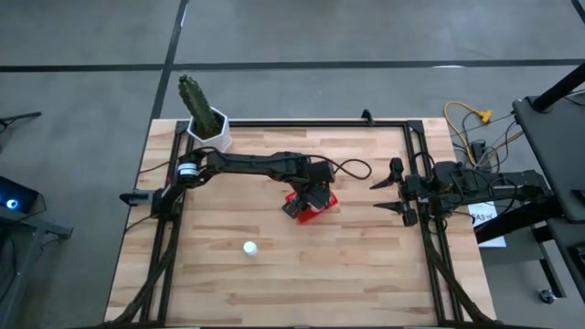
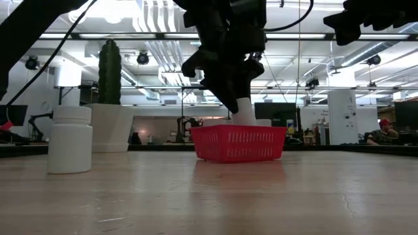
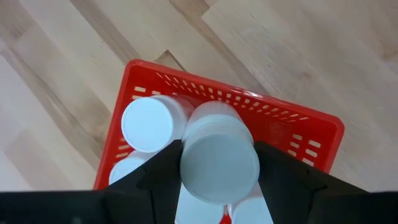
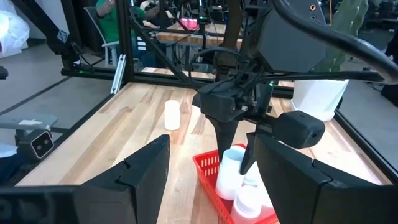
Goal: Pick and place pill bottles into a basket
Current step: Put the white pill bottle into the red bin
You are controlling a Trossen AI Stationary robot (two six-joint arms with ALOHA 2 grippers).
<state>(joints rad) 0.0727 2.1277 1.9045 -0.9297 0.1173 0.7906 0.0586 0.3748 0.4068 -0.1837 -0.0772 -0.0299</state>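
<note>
High view: the left arm reached across the surface (image 1: pixel 274 274), its left gripper (image 1: pixel 311 196) over the basket (image 1: pixel 315 208); a lone bottle (image 1: pixel 249 247) stood well apart. The right gripper (image 1: pixel 395 190) waited off to the side, fingers apart and empty.

Low view: the left fingers (image 2: pixel 222 88) pointed steeply down, a held bottle (image 2: pixel 243 109) between them dipping into the basket.

Left wrist view: the fingers were clamped on that bottle's sides, other bottles (image 3: pixel 149 122) just beside and beneath. Lowering it straight into a free spot before letting go would probably avoid toppling neighbours.

Right wrist view: the same grip showed.
</note>
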